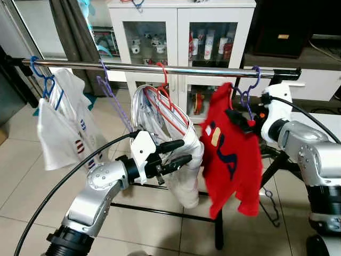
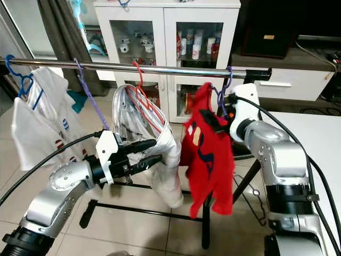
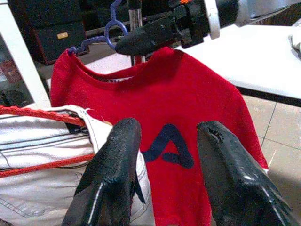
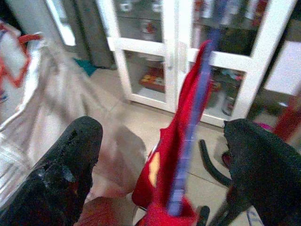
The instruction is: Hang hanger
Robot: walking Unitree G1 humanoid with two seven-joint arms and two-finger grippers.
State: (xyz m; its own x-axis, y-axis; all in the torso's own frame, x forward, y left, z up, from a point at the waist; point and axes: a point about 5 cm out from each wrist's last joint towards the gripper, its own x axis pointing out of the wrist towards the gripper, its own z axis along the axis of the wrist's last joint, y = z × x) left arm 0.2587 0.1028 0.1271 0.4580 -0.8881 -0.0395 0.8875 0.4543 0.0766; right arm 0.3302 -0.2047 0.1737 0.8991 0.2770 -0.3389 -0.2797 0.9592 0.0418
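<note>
Right tool spread, straddling thin purple plastic hanger hooked over chrome rail. Red knit shirt soft, light, swings; best gripped at stiff neck.

Left tool spread, empty.

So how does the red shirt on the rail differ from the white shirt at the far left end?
The red shirt hangs on a purple hanger near the rail's right end; the white shirt hangs on a blue hanger at its left end. The red shirt bears dark blue letters; the white shirt has small blue and red marks. The right hand is at the red shirt's collar; nothing touches the white shirt. Both hang from the same metal rail.
</note>
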